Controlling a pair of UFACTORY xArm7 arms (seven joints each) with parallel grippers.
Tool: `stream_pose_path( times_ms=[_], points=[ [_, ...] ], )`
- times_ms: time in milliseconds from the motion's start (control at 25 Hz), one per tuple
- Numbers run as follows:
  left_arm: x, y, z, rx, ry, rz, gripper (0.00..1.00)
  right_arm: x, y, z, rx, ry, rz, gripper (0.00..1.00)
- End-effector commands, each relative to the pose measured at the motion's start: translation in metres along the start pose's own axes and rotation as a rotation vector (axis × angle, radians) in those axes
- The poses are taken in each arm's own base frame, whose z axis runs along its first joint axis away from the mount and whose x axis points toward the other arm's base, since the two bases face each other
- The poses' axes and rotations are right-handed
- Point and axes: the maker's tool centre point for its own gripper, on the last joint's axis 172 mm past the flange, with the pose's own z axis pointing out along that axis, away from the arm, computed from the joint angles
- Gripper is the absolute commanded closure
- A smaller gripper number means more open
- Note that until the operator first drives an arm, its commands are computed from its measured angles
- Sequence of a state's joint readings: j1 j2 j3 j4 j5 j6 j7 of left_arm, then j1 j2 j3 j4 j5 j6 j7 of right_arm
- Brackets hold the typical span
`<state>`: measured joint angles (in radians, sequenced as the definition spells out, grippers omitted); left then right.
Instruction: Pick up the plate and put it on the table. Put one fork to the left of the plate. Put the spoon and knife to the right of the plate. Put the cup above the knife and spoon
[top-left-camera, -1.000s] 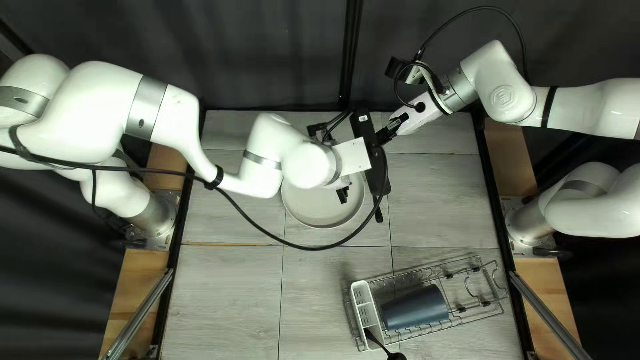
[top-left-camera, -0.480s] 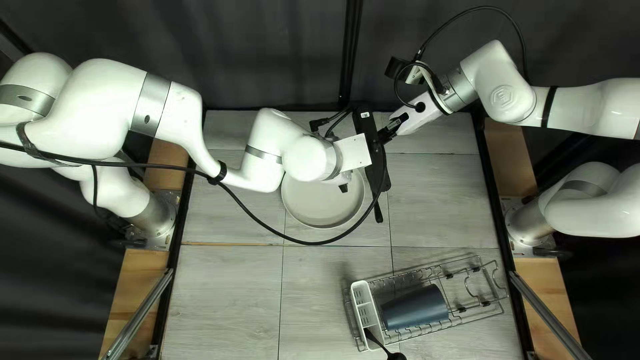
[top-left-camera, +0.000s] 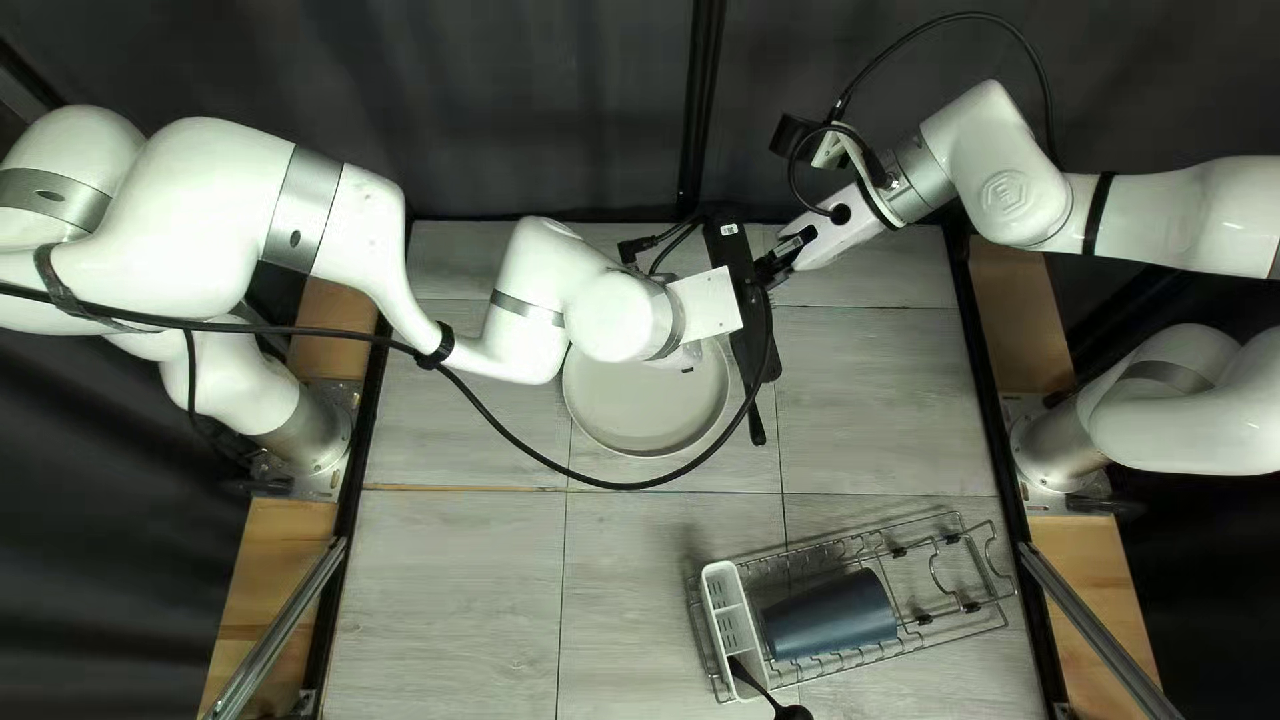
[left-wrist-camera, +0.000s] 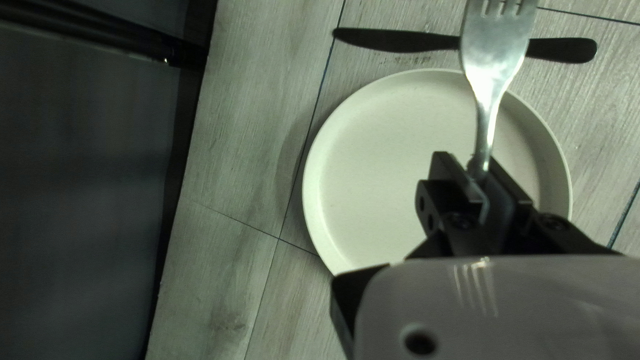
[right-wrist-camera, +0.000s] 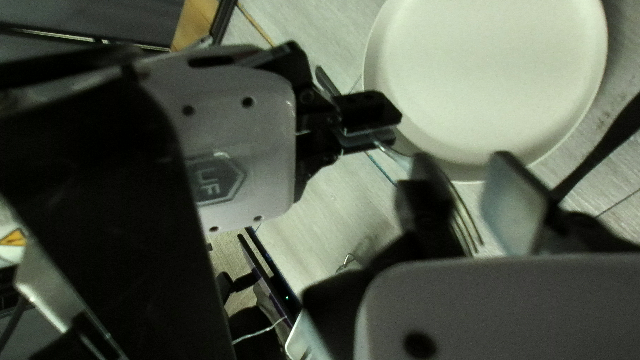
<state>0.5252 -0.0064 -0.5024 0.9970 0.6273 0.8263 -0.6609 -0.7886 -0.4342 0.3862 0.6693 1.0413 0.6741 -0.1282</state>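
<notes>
Setting the fork looks to be the step in hand, the plate already lying on the table. The left gripper is closed on the fork's handle, above the plate; the right gripper has its fingers parted, holding nothing, the tines showing near them. The next move probably calls for carrying the fork left of the plate, clear of the right gripper, then lowering it flat. The knife rests just right of the plate; nearer the table's near edge than the plate sits the rack. Counted: one plate, one fork, one knife, one cup in the rack, and one likely spoon in its caddy.
</notes>
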Motion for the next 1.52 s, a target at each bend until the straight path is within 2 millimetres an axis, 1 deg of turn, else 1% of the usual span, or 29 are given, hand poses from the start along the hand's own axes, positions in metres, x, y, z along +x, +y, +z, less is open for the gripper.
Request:
stream_pose_path(
  times_ms=[40,80,120,160,200,240,360,400,680,760,800,840,920,1000,1280,1320,1360,1440,1520],
  points=[
    [-0.042,0.006,-0.009,0.021,-0.012,-0.044,1.0,0.0,0.0,0.0,0.0,0.0,0.0,0.0],
    [-0.051,0.007,-0.011,0.026,-0.014,-0.052,1.0,0.0,0.0,0.0,0.0,0.0,0.0,0.0],
    [-0.067,0.009,-0.015,0.035,-0.016,-0.067,1.0,0.0,0.0,0.0,0.0,0.0,0.0,0.0],
    [-0.078,0.01,-0.018,0.04,-0.017,-0.075,1.0,0.0,0.0,0.0,0.0,0.0,0.0,0.0],
    [-0.096,0.013,-0.025,0.05,-0.019,-0.093,1.0,0.0,0.0,0.0,0.0,0.0,0.0,0.0],
    [-0.109,0.014,-0.03,0.055,-0.019,-0.109,1.0,0.0,0.0,0.0,0.0,0.0,0.0,0.0],
    [-0.138,0.024,-0.042,0.072,-0.032,-0.161,1.0,0.0,0.0,0.0,0.0,0.0,0.0,0.0],
    [-0.149,0.031,-0.05,0.081,-0.048,-0.191,1.0,0.0,0.0,0.0,0.0,0.0,0.0,0.0],
    [-0.149,0.031,-0.05,0.081,-0.048,-0.191,1.0,0.0,0.0,0.0,0.0,0.0,0.0,0.0],
    [-0.147,0.025,-0.047,0.078,-0.068,-0.235,1.0,0.0,0.0,0.0,0.0,0.0,0.0,0.0],
    [-0.148,0.021,-0.05,0.062,-0.071,-0.326,1.0,0.0,0.0,0.0,0.0,0.0,0.0,0.0],
    [-0.155,0.021,-0.048,0.047,-0.081,-0.421,1.0,0.0,0.0,0.0,0.0,0.0,0.0,0.0],
    [-0.168,0.026,-0.044,0.056,-0.111,-0.636,1.0,0.0,0.0,0.0,0.0,0.0,0.0,0.0],
    [-0.173,0.031,-0.045,0.072,-0.124,-0.725,1.0,0.0,0.0,0.0,0.0,0.0,0.0,0.0],
    [-0.173,0.031,-0.045,0.072,-0.124,-0.725,1.0,0.0,0.0,0.0,0.0,0.0,0.0,0.0],
    [-0.174,0.029,-0.041,0.066,-0.138,-0.759,1.0,0.0,0.0,0.0,0.0,0.0,0.0,0.0],
    [-0.177,0.027,-0.038,0.062,-0.148,-0.798,1.0,0.0,0.0,0.0,0.0,0.0,0.0,0.0],
    [-0.202,0.009,-0.016,0.056,-0.195,-0.97,1.0,0.0,0.0,0.0,0.0,0.0,0.0,0.0],
    [-0.218,-0.001,-0.006,0.055,-0.217,-1.074,1.0,0.0,0.0,0.0,0.0,0.0,0.0,0.0]
  ],
)
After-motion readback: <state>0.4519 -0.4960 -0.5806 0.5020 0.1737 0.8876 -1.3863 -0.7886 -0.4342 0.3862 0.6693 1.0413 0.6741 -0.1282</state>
